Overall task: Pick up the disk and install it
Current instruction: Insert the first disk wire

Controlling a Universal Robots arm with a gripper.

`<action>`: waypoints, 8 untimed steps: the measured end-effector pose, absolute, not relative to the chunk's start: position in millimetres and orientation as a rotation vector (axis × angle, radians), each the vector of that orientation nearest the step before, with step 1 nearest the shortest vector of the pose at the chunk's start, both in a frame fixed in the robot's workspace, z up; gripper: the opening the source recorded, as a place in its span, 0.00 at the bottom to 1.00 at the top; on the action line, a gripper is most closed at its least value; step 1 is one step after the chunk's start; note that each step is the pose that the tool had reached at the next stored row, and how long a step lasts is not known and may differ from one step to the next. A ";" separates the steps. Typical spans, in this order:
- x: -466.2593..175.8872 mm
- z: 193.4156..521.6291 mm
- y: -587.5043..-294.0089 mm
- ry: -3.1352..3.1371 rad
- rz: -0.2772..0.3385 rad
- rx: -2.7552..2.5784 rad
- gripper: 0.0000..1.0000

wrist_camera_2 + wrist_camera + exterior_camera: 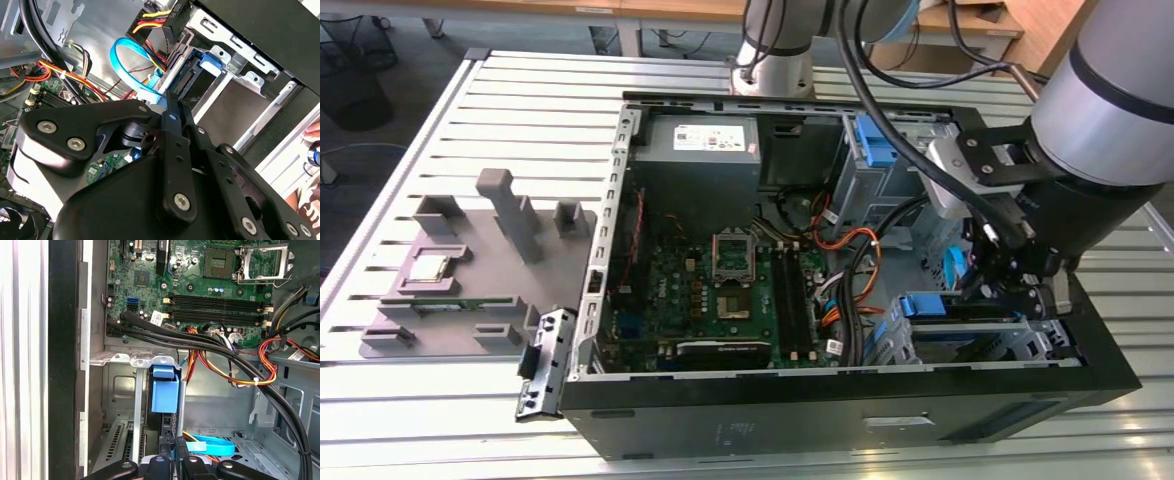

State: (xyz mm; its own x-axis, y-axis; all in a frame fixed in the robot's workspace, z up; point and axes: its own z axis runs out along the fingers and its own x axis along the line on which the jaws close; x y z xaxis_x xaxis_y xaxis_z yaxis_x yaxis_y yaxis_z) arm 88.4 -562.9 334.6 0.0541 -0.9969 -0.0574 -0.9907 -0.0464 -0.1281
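The disk [164, 390] sits edge-on in the metal drive cage [117, 357] at the case's front corner, its blue carrier tab facing me. In the second wrist view the disk [192, 75] lies in the cage with its connector end towards the fingertips. My gripper [169, 100] is shut, its two thin fingers nearly together with something thin between them, and their tip is at the disk's end. My gripper [176, 455] hangs just before the disk's edge. In the exterior view my gripper [998, 290] reaches down into the case right beside the disk [945, 305].
Black and orange cables [215, 347] run across the case near the cage, and a blue flat cable [125, 60] loops close by. The motherboard [720, 280] fills the case's middle. A grey fixture [467, 260] stands at the exterior view's left. A person's hand [312, 132] is at the second wrist view's right edge.
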 end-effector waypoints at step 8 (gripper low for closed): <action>88.4 332.9 -562.9 2.072 -0.071 -2.179 0.16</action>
